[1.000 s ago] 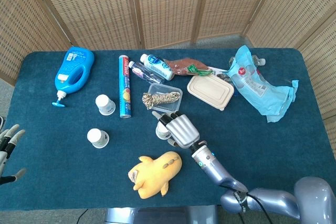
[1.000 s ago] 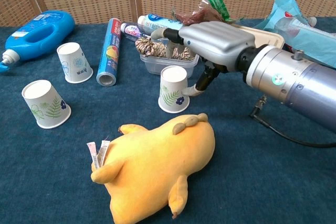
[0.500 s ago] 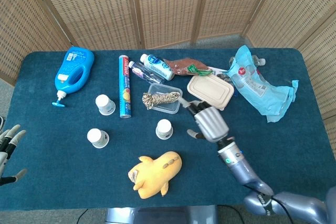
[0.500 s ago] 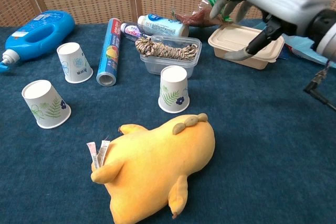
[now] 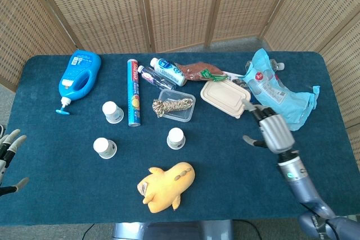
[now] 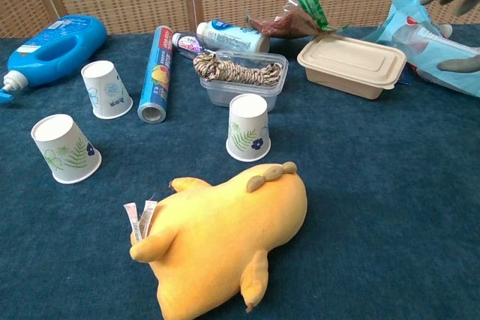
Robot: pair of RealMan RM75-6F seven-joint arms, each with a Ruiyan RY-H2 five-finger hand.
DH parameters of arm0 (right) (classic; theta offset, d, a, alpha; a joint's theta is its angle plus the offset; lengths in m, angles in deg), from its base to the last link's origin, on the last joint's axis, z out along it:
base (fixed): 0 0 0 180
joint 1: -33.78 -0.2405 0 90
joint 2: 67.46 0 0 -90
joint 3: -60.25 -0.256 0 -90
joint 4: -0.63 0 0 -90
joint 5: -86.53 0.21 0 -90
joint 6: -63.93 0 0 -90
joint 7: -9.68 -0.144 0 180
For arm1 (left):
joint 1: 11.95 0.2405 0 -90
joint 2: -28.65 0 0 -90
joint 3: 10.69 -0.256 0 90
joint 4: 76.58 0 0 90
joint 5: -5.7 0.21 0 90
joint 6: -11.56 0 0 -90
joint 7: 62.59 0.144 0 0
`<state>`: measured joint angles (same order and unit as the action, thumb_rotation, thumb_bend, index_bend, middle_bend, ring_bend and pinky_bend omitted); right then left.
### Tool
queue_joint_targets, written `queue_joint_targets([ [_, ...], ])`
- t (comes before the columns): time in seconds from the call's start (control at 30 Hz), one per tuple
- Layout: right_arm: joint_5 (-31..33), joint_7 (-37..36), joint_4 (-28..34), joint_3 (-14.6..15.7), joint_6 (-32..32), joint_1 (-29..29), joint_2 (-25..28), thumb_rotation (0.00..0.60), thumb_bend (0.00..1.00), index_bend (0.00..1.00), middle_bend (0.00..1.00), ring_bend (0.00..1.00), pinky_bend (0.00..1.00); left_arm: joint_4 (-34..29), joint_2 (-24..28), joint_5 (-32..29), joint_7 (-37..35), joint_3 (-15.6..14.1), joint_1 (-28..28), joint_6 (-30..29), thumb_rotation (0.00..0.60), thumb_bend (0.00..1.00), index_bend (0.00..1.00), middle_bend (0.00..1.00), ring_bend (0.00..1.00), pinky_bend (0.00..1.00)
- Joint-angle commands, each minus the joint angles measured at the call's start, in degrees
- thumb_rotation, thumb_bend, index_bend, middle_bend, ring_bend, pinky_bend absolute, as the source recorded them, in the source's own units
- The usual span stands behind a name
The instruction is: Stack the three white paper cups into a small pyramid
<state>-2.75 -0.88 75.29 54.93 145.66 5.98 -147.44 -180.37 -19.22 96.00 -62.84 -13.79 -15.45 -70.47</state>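
Right hand hovers right of centre in the head view, fingers spread, holding nothing, just below the beige lidded container. Left hand at the left edge, fingers apart, empty. Three paper cups, all upside down and well apart: one centre, two left of centre. Yellow plush toy below the centre cup.
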Motion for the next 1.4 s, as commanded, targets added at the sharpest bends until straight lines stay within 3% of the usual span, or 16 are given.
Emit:
queue_joint_targets([
  [0.03,0.2,-4.1,-5.7,0.8,1.2,2.3,1.3,0.600,0.03,0.00,0.29,0.27,0.34,0.0,-0.1,0.0,0.4,-0.1,0.1,0.1,0.600,0.24,0.00,0.00,0.00,0.00],
  [0.27,1.3,-8.6,-11.0,1.4,3.5,6.2,1.9,0.600,0.03,0.00,0.28,0.27,0.34,0.0,0.2,-1.2,2.1,0.5,-0.6,1.2,0.600,0.25,0.00,0.00,0.00,0.00],
  [0.47,3.5,-7.6,-5.9,2.8,4.4,11.2,4.7,0.600,0.03,0.00,0.23,0.21,0.34,-2.0,0.5,-1.6,6.1,2.4,-3.7,3.7,0.600,0.25,0.00,0.00,0.00,0.00],
  [0.67,3.6,-6.5,-1.1,2.8,7.4,14.5,5.9,0.600,0.03,0.00,0.18,0.17,0.34,-7.9,-1.0,-4.1,16.3,3.7,-7.5,9.1,0.600,0.24,0.00,0.00,0.00,0.00],
  [1.03,2.3,-8.8,1.0,2.2,8.8,16.6,7.6,0.600,0.03,0.00,0.18,0.17,0.34,-14.8,-10.2,-14.9,35.8,5.3,-12.5,13.8,0.600,0.24,0.00,0.00,0.00,0.00],
  [1.4,1.6,-11.4,2.1,1.3,8.6,17.3,8.5,0.600,0.03,0.00,0.18,0.17,0.34,-14.1,-19.7,-28.6,49.8,7.6,-18.8,14.0,0.600,0.24,0.00,0.00,0.00,0.00],
])
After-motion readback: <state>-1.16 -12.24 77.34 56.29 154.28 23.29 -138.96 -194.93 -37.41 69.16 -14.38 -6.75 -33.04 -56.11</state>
